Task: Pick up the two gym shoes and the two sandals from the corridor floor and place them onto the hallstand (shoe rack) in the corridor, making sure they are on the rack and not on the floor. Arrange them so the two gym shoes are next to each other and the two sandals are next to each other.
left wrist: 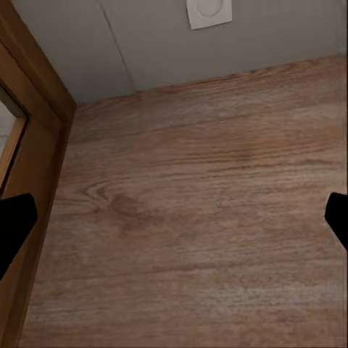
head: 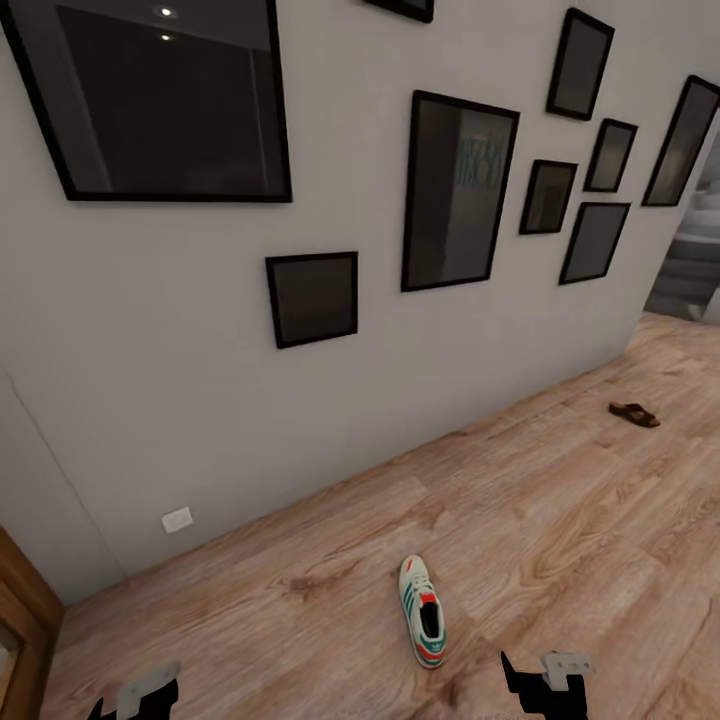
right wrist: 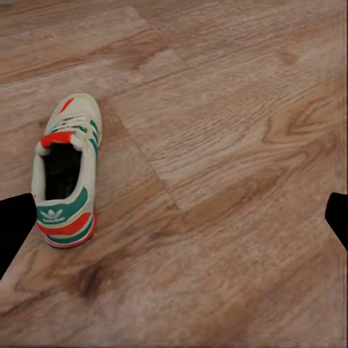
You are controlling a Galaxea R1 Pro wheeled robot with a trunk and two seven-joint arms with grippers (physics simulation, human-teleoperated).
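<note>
One white lace-up sneaker with green stripes (head: 422,611) lies on the light wood-plank floor (head: 560,520); a brown leather sandal (head: 634,413) lies well apart. Both claws, left (left wrist: 174,217) and right (right wrist: 174,217), hang wide, empty.

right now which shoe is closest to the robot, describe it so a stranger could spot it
Start at the grey wall hung with black picture frames, then come down onto the wood-plank corridor floor. Lying alone on the planks, just ahead of the right gripper, is the gym shoe. It is white with green stripes and a red-orange tongue and heel, unlike the flat brown sandal farther off towards the doorway.
</note>
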